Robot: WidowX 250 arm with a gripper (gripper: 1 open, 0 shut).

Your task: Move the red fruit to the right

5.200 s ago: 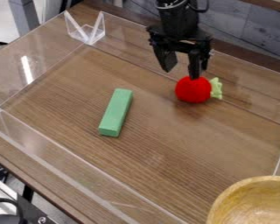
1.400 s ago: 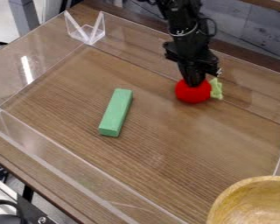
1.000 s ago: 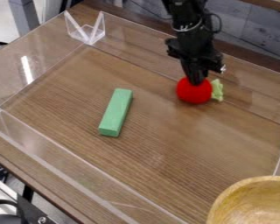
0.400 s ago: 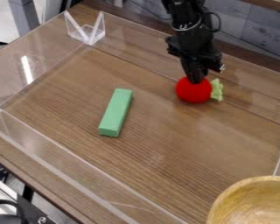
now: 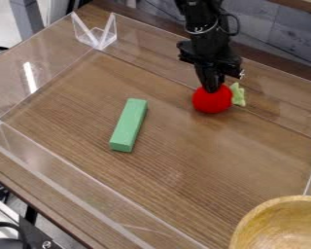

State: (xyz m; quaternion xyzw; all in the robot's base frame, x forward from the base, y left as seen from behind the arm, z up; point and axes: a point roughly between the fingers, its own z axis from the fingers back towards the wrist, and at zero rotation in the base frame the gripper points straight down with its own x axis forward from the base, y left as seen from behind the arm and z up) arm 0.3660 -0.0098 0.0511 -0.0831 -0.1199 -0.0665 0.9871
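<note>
At the counter's (image 5: 185, 185) one-o'clock area, the clenched end effector (image 5: 217, 87) presses atop the red fruit (image 5: 213, 99). Rightward transfer appears barely begun.

My work surface: wood-grain table (image 5: 185, 165), brown, boxed in by clear acrylic walls (image 5: 42, 58). Red fruit (image 5: 213, 99) sits on wood toward far right, pale-green leaf tuft on its right side. Green block (image 5: 128, 124) lies flat left of centre, long axis running near-to-far, well apart from fruit. Rim of wooden bowl (image 5: 282, 226) at near right corner.
</note>
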